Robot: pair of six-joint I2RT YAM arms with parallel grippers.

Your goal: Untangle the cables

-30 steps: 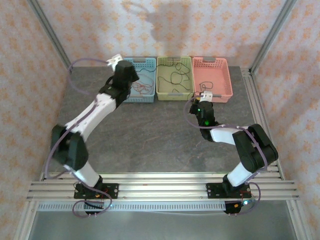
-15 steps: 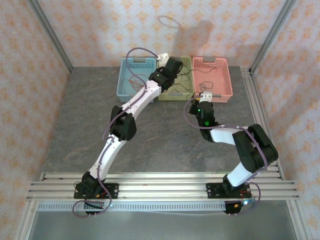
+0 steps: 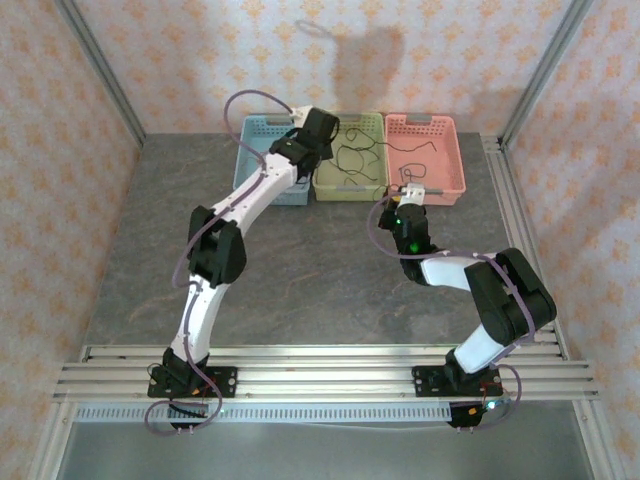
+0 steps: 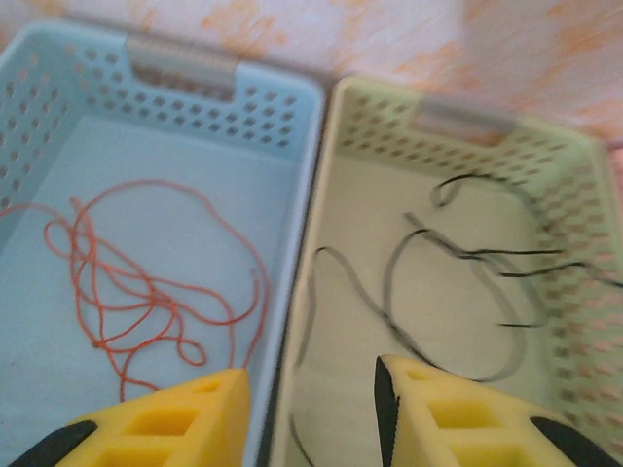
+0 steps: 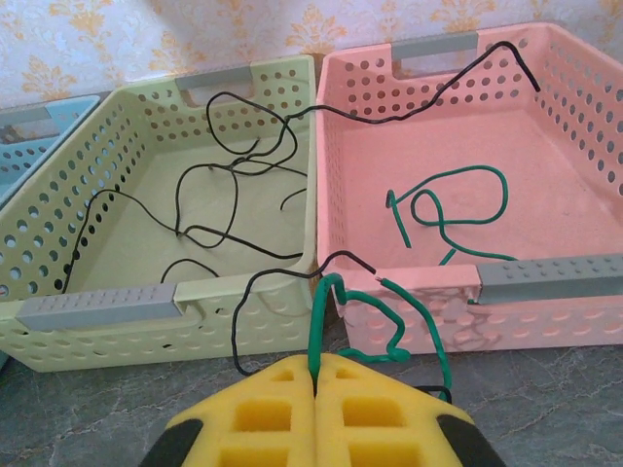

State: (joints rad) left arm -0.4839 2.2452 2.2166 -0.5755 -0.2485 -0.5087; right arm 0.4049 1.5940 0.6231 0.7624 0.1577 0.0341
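Right gripper [image 5: 316,375] clamped on thin green wire [image 5: 317,321] before pink plastic basket [image 5: 545,277] | left gripper [image 4: 311,409] parted, empty, over blue basket [image 4: 195,97] and lime basket [image 4: 467,122] | risk: if I pull, the thin black wire [image 5: 292,269] crossing it may drag along.

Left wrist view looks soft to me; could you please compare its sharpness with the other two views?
Left wrist view: blurred throughout, the black cables smeared toward the right. Right wrist view: crisp, the green cable and pink basket holes sharply drawn. Top external view: even light, with the left arm casting a soft shadow on the back wall.
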